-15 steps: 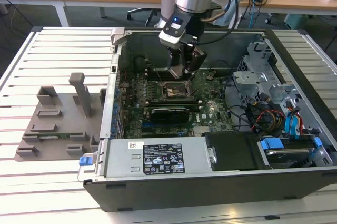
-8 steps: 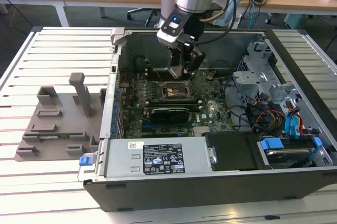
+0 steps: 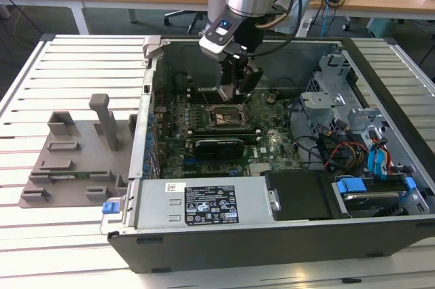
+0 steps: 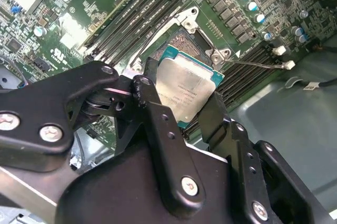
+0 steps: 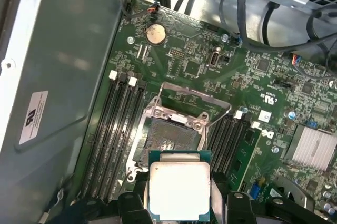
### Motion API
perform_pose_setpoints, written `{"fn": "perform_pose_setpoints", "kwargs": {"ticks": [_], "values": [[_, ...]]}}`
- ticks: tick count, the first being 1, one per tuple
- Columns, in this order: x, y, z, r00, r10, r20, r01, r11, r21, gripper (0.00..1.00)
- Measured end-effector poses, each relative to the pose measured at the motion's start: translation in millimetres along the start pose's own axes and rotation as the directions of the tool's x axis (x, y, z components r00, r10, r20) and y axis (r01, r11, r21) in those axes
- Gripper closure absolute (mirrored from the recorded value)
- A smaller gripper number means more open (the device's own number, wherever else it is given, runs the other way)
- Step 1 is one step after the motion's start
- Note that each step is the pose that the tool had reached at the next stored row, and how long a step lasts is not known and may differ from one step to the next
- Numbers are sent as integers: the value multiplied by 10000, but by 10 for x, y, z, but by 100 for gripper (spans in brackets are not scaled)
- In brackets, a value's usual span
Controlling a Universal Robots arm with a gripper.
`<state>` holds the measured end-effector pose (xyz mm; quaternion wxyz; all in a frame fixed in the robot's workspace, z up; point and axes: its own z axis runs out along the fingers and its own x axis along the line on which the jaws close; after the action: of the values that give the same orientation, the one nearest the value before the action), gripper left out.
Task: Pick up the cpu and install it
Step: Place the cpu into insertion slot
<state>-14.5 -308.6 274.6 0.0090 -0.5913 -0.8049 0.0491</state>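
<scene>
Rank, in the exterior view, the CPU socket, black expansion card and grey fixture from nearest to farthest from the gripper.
1. CPU socket, directly beneath the gripper, which holds the cpu.
2. Black expansion card, just past the socket, inside the case.
3. Grey fixture, outside the case, on the exterior view's left.

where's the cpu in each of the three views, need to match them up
Exterior view: too small to tell apart at the tip of the gripper, over the open socket.
Second wrist view: the cpu sits between the gripper's fingers, in front of the socket.
First wrist view: the cpu is held between the fingers, beside the socket.
Shared landmark: the open socket.
</scene>
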Motion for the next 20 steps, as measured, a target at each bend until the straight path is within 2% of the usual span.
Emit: {"fn": "perform_pose_setpoints", "kwargs": {"ticks": [7, 11, 17, 20], "values": [[0, 0, 0, 9974, 715, -46, -715, 9974, 39, 45], [0, 0, 0, 9952, 974, -62, -974, 9952, 53, 45], [0, 0, 0, 9889, 1481, -86, -1480, 9890, 85, 45], [0, 0, 0, 9824, 1867, -107, -1866, 9824, 109, 45]]}}
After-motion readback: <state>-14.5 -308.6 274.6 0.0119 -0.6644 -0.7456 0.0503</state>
